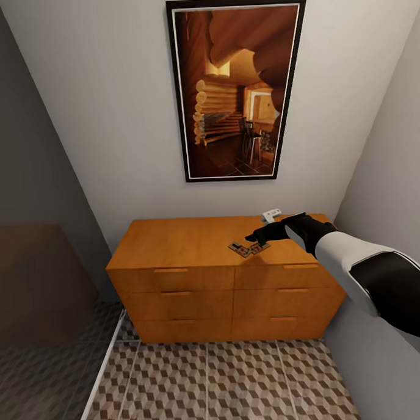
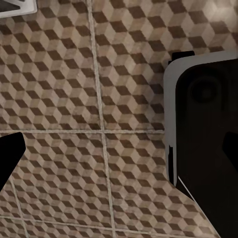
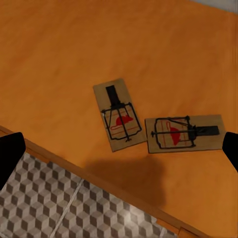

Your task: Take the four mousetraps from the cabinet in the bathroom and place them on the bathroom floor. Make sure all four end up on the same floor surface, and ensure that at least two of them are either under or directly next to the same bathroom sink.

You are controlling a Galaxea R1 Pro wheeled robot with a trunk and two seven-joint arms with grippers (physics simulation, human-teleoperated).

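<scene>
Two mousetraps [image 3: 151, 126] lie below the open right tool [image 1: 258, 237].

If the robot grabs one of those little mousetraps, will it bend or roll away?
Probably neither. Each mousetrap looks like a stiff flat wooden board, so it likely stays rigid and cannot roll. Lying flush on the cabinet, it may slide when nudged, and the wire parts might snag.

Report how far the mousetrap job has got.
No trap shows on the tiled floor yet. Two mousetraps lie on the cabinet top near its front edge, corners nearly touching. The right pincer hovers over them, holding nothing visible. Left to do: picking them up, finding the others, and placing all on the bathroom floor, at least two by the sink.
</scene>
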